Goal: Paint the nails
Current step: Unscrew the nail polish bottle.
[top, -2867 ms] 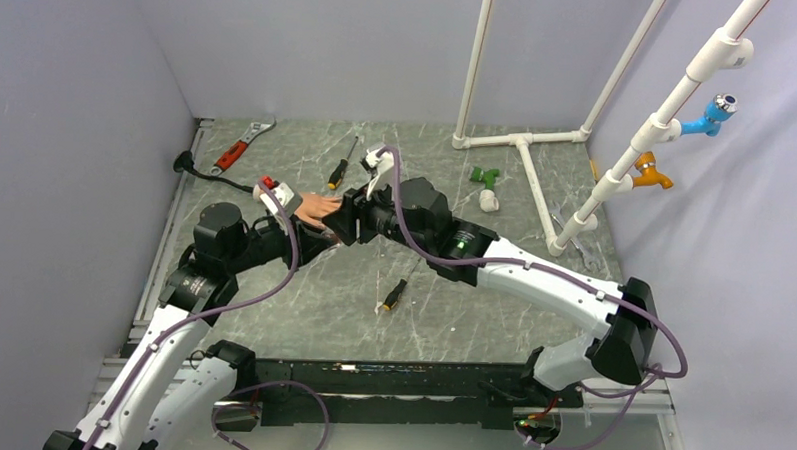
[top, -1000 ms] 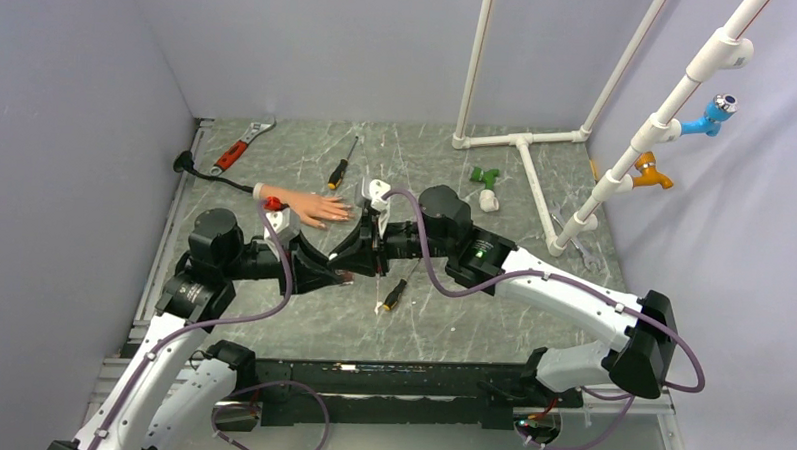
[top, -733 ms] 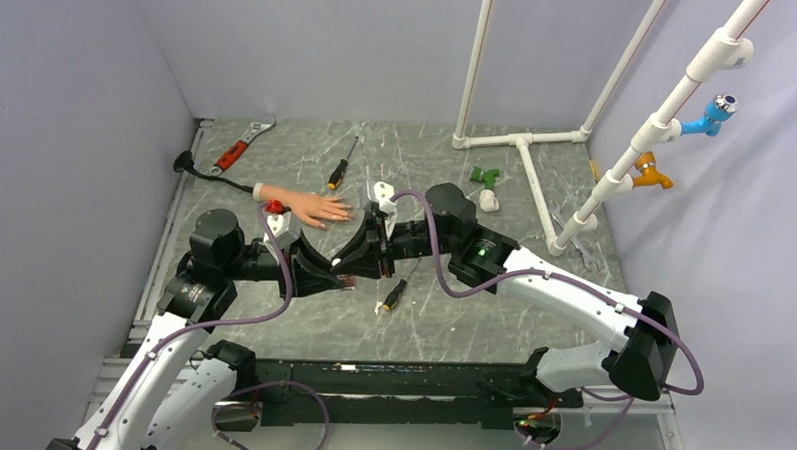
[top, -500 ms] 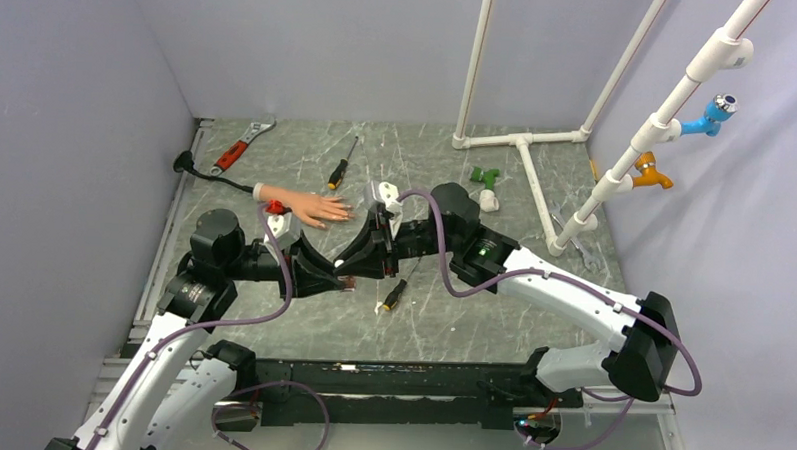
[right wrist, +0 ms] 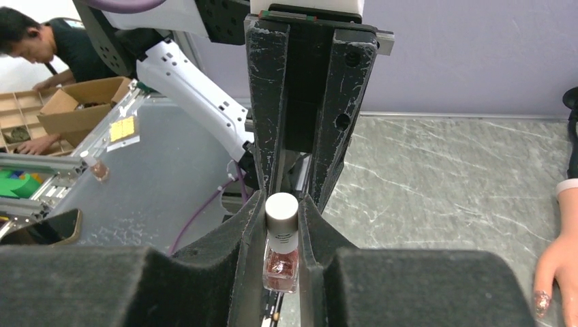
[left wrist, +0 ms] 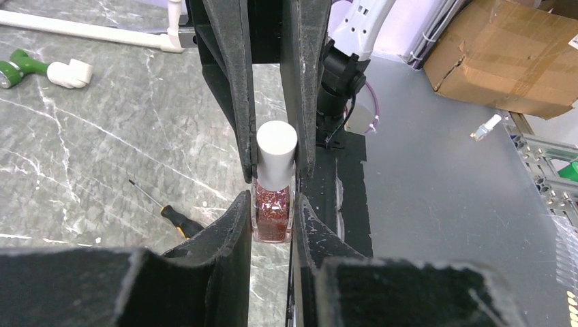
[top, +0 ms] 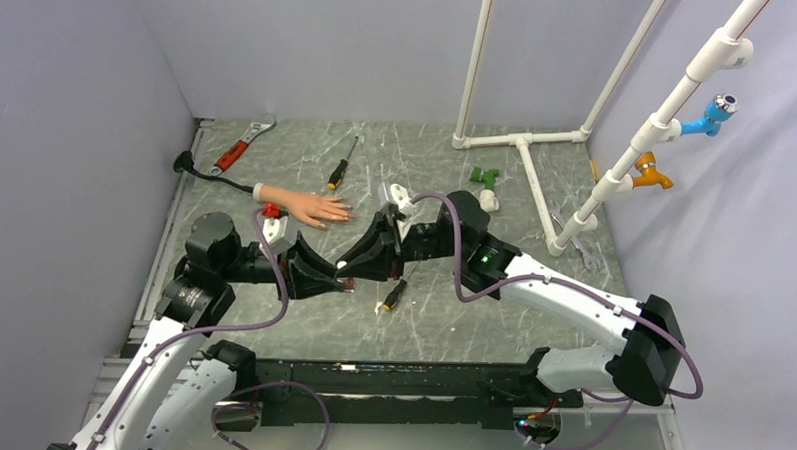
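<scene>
The left arm (top: 155, 357) and right arm (top: 562, 291) have white link shells and black joint housings, each trailed by a purple cable (top: 457, 267). A green light (top: 488, 255) glows on the right forearm. The black fingers (right wrist: 344, 88), scratched white, carry what may be two screw holes.

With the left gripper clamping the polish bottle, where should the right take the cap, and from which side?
Grip the white cap on its round sides, coming from opposite the left gripper. The polish bottle is upright, clamped low on its glass, cap clear above; the left gripper pinches it so.
</scene>
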